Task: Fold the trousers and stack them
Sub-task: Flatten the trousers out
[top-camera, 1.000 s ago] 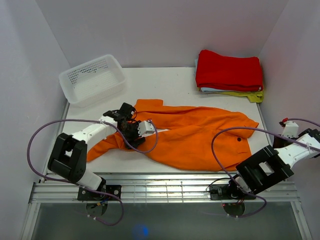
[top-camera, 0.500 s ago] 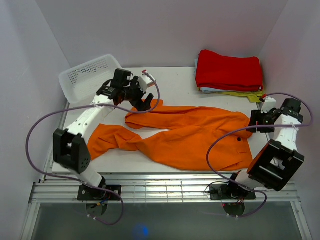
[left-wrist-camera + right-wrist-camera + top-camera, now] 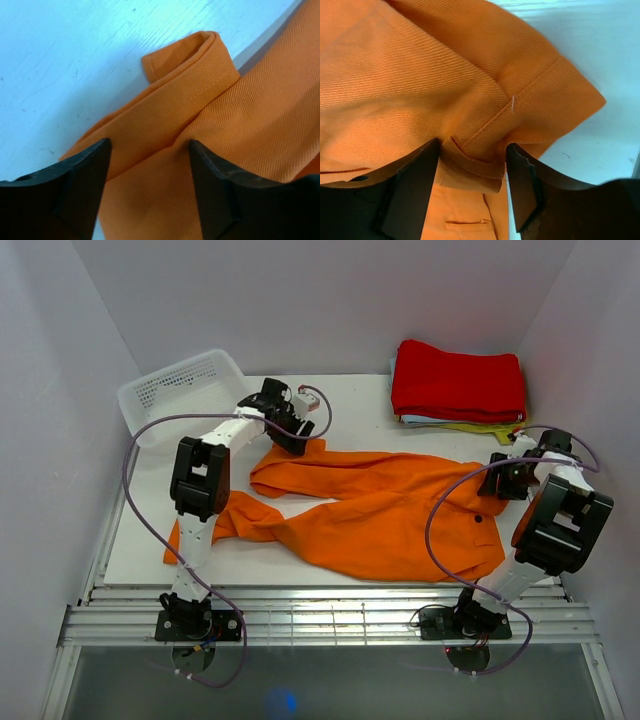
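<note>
Two claws on this rig, what's each one doing? Can't work it out from the overhead shot. (rik)

Both are spread apart, neither is pinched shut. The left claw [image 3: 295,440] is down at the far end of the upper leg of the trousers [image 3: 380,510], right by the cuff. On its wrist cam the dark fingers [image 3: 75,195] sit either side of the rolled hem [image 3: 200,60], cloth lying in the gap and brushing the tips, but nothing squeezed. (jo)

And the right one? (rik)

Same deal. The right claw [image 3: 503,483] is at the waist end, on the right side of the bench [image 3: 350,400]. Its wrist cam shows the fingers [image 3: 410,195] wide apart, straddling a folded bit of waistband seam [image 3: 470,160]. The orange corner pokes out past them onto bare bench. (jo)

Where's the rest of the cloth lying? (rik)

Spread flat across the middle of the bench, waist to the right, legs running left. There's a small dark button [image 3: 478,519] near the waist. The upper leg ends just beside the white basket [image 3: 180,390] in the far-left corner. The lower leg trails to the near-left edge. (jo)

Anything in the way? (rik)

The left arm [image 3: 200,480] lies over that lower leg and hides part of it. The right arm's purple cable [image 3: 440,510] loops over the waist area. A stack of folded cloths with a red one on top [image 3: 458,380] sits in the far-right corner, well apart from the legs and near the right claw. (jo)
</note>
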`<action>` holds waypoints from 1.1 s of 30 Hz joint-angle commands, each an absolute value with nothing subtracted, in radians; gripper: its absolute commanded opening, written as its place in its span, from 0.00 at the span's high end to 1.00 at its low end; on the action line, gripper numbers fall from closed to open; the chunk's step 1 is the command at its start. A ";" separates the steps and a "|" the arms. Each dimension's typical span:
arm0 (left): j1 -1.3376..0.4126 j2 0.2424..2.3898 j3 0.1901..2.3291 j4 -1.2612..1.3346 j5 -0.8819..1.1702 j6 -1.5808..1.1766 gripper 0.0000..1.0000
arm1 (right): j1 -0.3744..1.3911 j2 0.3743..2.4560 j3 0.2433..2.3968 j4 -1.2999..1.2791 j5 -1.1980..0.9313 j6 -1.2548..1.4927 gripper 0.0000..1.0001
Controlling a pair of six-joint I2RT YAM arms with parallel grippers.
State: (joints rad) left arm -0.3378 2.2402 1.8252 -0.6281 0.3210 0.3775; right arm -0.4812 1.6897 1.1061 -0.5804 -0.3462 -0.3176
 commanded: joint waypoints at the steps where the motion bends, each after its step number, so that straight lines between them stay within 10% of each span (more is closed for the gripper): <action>1: -0.277 2.198 1.826 -0.585 0.268 0.275 0.28 | -0.465 1.698 1.098 -0.540 -0.359 -0.285 0.44; 5: -0.233 2.022 1.705 -0.630 0.172 0.233 0.34 | -0.465 1.703 1.121 -0.548 -0.331 -0.302 0.60; 15: 0.112 1.706 1.339 -0.621 0.023 0.348 0.30 | -0.465 1.689 1.135 -0.560 -0.330 -0.334 0.63; 33: 0.279 2.125 1.848 -0.399 -0.026 0.345 0.20 | -0.465 1.694 1.169 -0.586 -0.313 -0.344 0.84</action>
